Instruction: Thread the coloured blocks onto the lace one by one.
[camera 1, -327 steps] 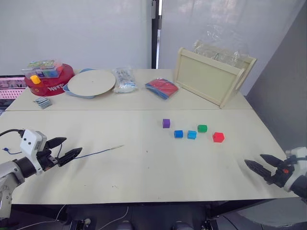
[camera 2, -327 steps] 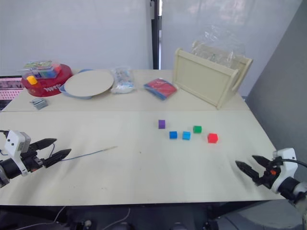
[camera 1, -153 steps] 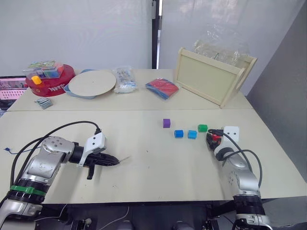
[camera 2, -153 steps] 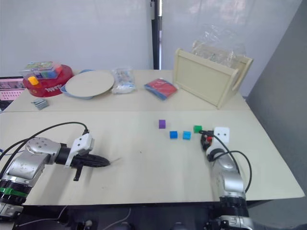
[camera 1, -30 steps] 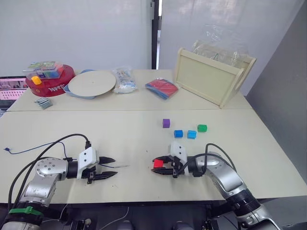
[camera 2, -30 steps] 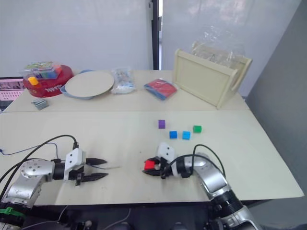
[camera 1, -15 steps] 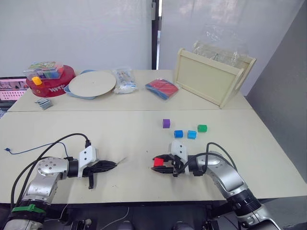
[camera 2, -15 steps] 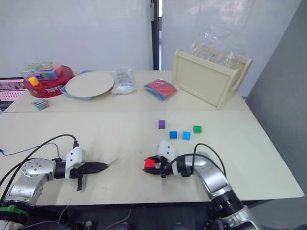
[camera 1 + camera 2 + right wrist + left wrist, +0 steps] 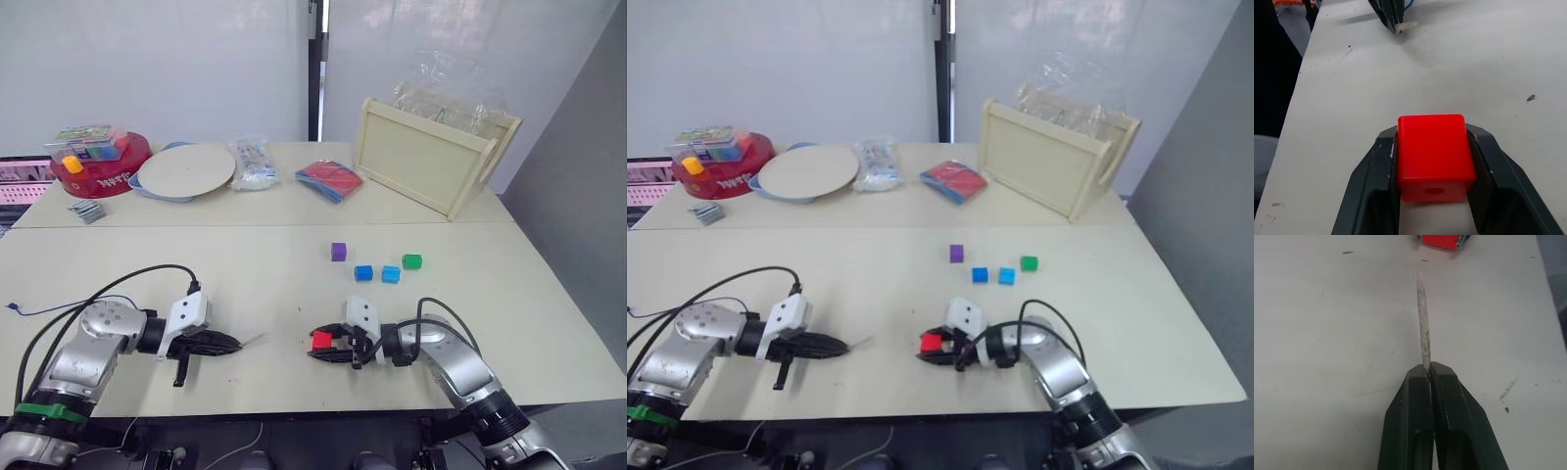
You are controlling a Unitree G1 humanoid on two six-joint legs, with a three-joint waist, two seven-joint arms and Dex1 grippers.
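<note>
My left gripper (image 9: 227,344) is shut on the lace's stiff pale tip (image 9: 1422,323), which sticks out past the fingers toward the right gripper. The lace's thin dark-blue string (image 9: 29,311) trails off to the far left of the table. My right gripper (image 9: 1431,133) is shut on the red block (image 9: 1432,156), with a hole showing in the block's near face. It holds the block (image 9: 321,339) just above the table, a short gap from the tip. The purple block (image 9: 338,252), two blue blocks (image 9: 364,273) (image 9: 391,275) and the green block (image 9: 411,261) lie in a loose row further back.
Along the back of the table stand a red tub (image 9: 98,164), a round pale plate (image 9: 186,168), a clear plastic bag (image 9: 253,162), a red-and-blue packet (image 9: 330,180) and a wooden tray (image 9: 431,157) on its side. A small grey item (image 9: 86,210) lies at the back left.
A second ago my left gripper was open around the lace tip; it has shut on it and moved a little right. The right gripper with the red block has barely moved.
</note>
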